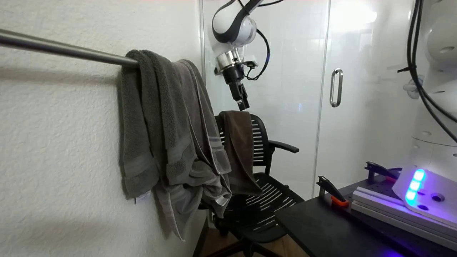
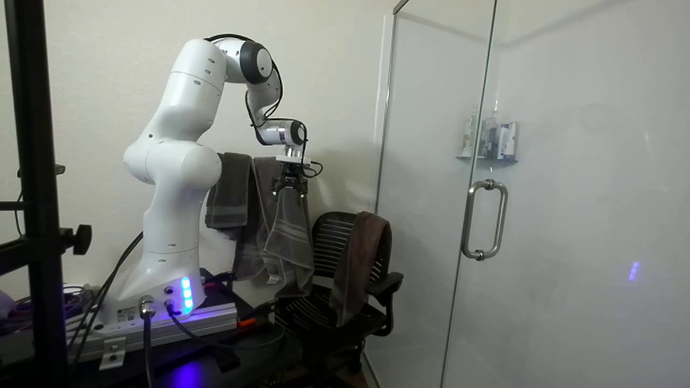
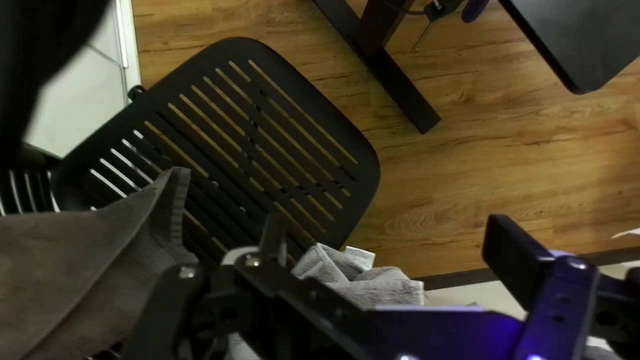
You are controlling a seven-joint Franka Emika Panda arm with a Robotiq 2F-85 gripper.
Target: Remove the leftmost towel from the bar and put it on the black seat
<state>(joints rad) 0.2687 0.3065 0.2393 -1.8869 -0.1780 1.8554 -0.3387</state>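
The flat black worktop [image 1: 317, 223] bears a silver metal rail [image 1: 396, 213] and, along one edge, two black clamps [image 1: 332, 189] with orange pads [image 1: 339, 202]; off one corner I see a black slatted office chair [image 1: 236, 214] on brown wood flooring [image 3: 465, 165].

Room abv black seat [image 3: 200, 150] front; obstr: brown towel [image 1: 240, 137] over its back, grey towel [image 2: 290, 253] alongside, tabletop [image 1: 312, 219] nr.

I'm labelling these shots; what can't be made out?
Bar, in an exterior view: cut off by the picture's left edge, then hidden under the dark grey towel.
Bottles, in an exterior view: too small to read.
Pale towel, wrist view: partly hidden by the gripper.
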